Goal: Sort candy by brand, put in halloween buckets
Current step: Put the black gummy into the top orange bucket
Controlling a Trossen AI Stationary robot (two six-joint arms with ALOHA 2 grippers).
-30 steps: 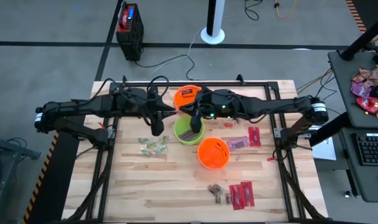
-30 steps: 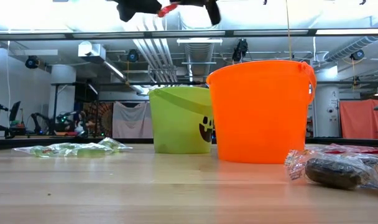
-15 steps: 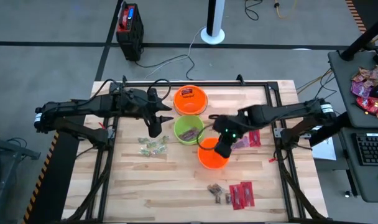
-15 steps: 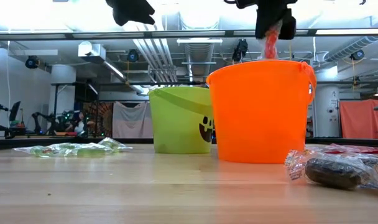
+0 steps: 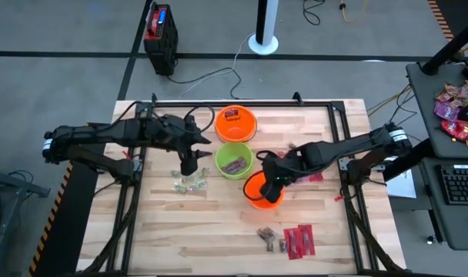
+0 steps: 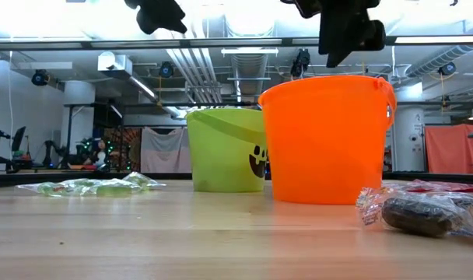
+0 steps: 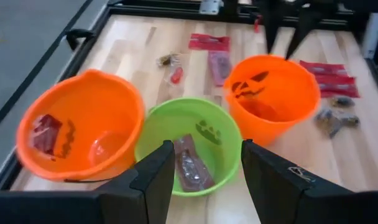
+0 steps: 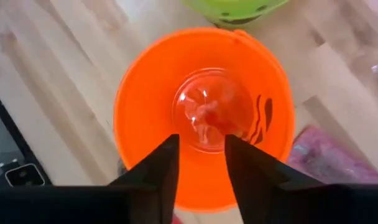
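Orange bucket (image 5: 262, 192) sits under the empty, parted right gripper (image 5: 272, 183); green bucket (image 5: 234, 160) just beside it.

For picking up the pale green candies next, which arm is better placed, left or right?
The left. Its tool hangs open high above the pale green candies, on the left side of the green bucket. The right tool is open over the near orange bucket, with the green bucket between it and those candies.
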